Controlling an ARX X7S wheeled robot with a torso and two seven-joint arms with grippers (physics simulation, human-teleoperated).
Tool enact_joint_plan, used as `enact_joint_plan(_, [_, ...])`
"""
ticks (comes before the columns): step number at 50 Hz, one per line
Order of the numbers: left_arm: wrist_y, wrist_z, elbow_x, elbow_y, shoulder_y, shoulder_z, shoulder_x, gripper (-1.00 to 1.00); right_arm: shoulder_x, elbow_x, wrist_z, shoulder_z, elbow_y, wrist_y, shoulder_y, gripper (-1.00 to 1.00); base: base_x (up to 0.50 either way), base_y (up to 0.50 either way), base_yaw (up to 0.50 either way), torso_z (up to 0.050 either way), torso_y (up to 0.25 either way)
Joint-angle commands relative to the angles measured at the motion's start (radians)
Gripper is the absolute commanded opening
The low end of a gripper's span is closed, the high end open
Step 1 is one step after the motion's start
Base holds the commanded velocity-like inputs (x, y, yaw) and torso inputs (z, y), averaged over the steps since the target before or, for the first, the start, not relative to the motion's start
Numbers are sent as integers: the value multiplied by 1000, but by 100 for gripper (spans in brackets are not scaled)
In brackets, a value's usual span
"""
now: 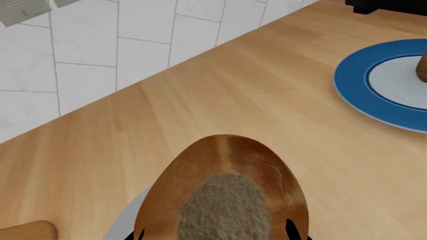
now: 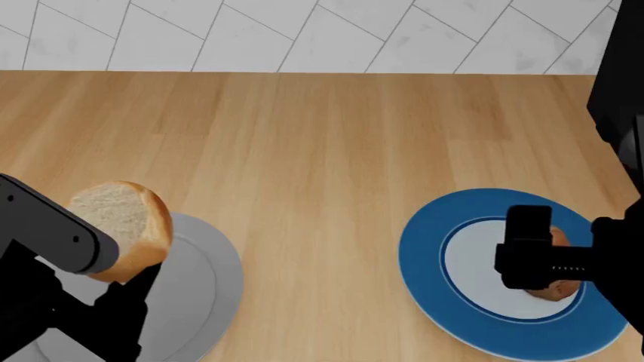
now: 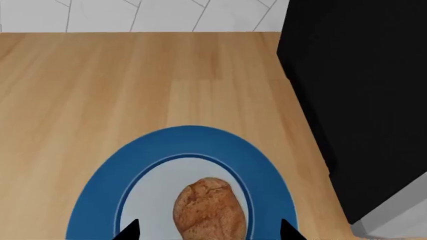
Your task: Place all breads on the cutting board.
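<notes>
Your left end effector (image 2: 129,283) is clenched on the golden-crusted roll (image 2: 123,228), lifted over the grey plate (image 2: 207,283), its pale crumb face tilted up and its long axis running out from the fingers. Your right end effector (image 3: 208,231) is spread wide, its fingertips (image 3: 128,229) either side of the darker egg-shaped roll (image 3: 208,210), which lies lengthwise between them on the blue-rimmed plate (image 3: 193,140) on the desk (image 2: 302,136).

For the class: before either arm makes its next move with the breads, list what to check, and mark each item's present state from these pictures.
1. Left gripper has the golden roll: ok, held above the grey plate.
2. Fingertip contact on that roll: cannot tell, tips barely show.
3. Right gripper lined up with the brown roll: ok, fingertips apart either side.
4. Brown roll sits on the blue-rimmed plate: ok, not yet lifted.
5. Cutting board located: cannot tell, only a tan wooden corner shows in the left wrist view.
</notes>
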Motion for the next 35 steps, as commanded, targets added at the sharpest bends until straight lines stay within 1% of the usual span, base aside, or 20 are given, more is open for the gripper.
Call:
enact_joint_plan(1, [26, -10, -23, -5, -7, -25, 24, -100, -17, -65, -50, 4, 34, -18, -2, 100, 0, 0, 0, 0, 0])
enact_joint_plan(15, [32, -26, -41, -5, -10, -21, 24, -100, -35, -150, -104, -53, 102, -31, 37, 100, 0, 0, 0, 0, 0])
enact_joint_plan(24, [50, 15, -7, -3, 12, -23, 6, -100, -59, -191, -139, -92, 143, -40, 55, 100, 0, 0, 0, 0, 0])
enact_joint_plan(35, [51, 14, -10, -6, 4, -18, 4, -100, -78, -261, -202, -135, 218, -73, 84, 100, 0, 0, 0, 0, 0])
